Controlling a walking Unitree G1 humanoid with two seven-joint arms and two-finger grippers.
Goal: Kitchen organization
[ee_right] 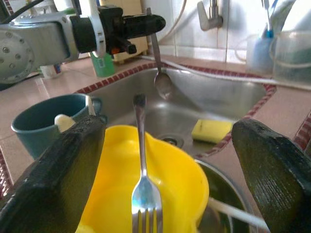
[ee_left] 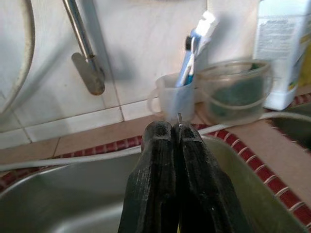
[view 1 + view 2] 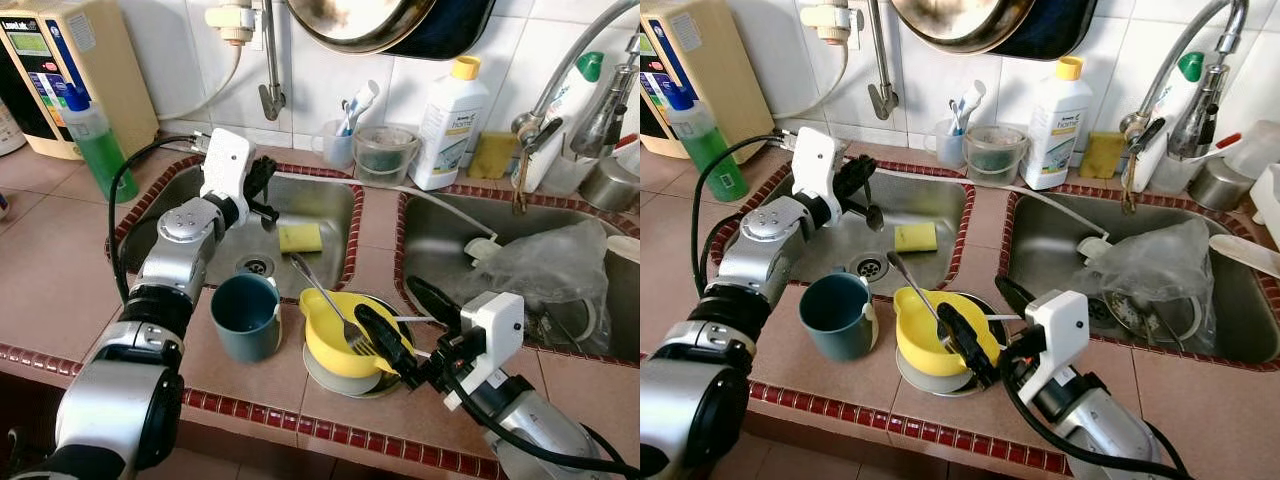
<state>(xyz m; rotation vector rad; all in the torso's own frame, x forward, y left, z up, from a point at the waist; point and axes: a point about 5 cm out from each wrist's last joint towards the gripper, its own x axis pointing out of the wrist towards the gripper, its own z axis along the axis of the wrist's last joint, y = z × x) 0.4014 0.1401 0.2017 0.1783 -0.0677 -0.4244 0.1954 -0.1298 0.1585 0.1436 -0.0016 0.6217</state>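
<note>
My left gripper [image 3: 262,182] hovers over the left sink [image 3: 330,205], shut on the handle of a metal spoon [image 3: 872,208] that hangs bowl-down; the spoon [image 1: 162,82] also shows past the yellow bowl. On the counter strip in front, a yellow bowl [image 3: 335,340] rests in a metal dish [image 3: 330,382], and a fork [image 3: 322,292] lies in it, tines toward me. My right gripper [image 3: 402,322] is open, one finger over the bowl's right rim and the other beyond it; the fork [image 1: 142,184] lies between the fingers [image 1: 63,165]. A teal mug [image 3: 243,315] stands left of the bowl.
A yellow sponge [image 3: 300,237] lies in the left sink. The right sink holds a crumpled plastic bag [image 3: 540,265] and dishes. A toothbrush cup [image 3: 340,145], clear tub [image 3: 385,155], white bottle [image 3: 450,125], green bottle [image 3: 100,150] and tap [image 3: 560,90] line the back.
</note>
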